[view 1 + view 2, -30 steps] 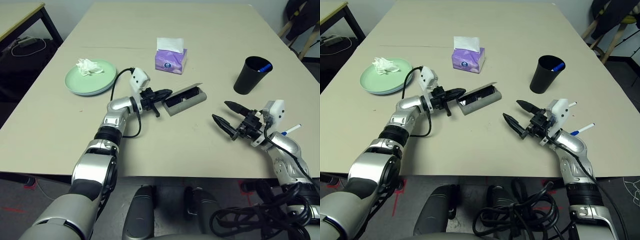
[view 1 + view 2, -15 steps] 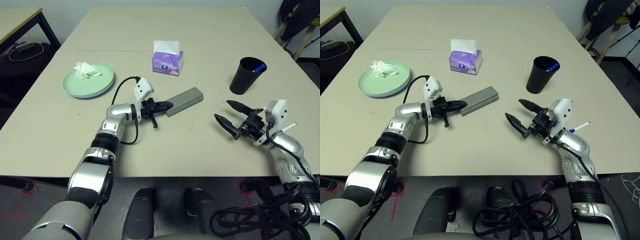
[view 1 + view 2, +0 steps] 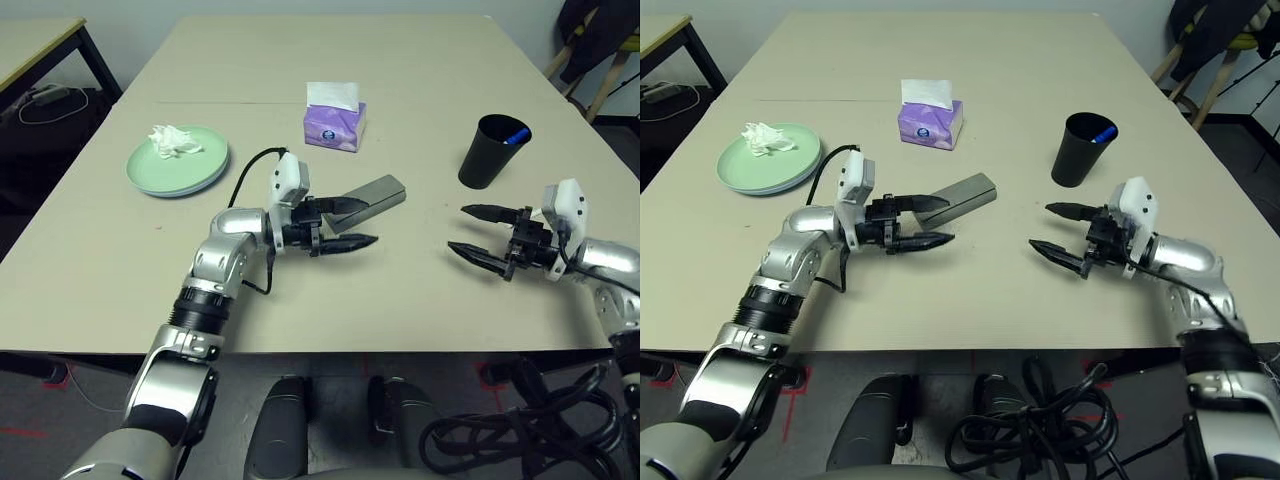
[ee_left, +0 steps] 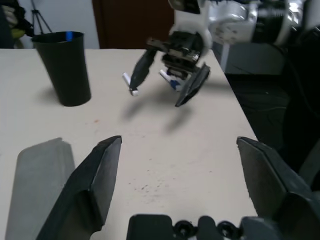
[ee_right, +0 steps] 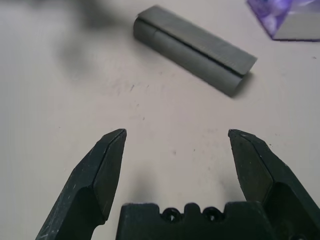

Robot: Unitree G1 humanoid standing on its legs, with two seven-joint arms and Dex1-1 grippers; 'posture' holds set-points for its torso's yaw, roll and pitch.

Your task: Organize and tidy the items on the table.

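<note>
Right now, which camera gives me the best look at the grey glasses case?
The right wrist view: the grey glasses case lies whole, shut and unobstructed, with its lid seam visible. In the head views the left hand covers its near end. The left wrist view catches one end of it at the frame edge.

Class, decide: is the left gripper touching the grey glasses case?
Apart. In the left wrist view the open left gripper has bare table between its fingers; the grey glasses case lies beside one finger, a slim gap between them.
</note>
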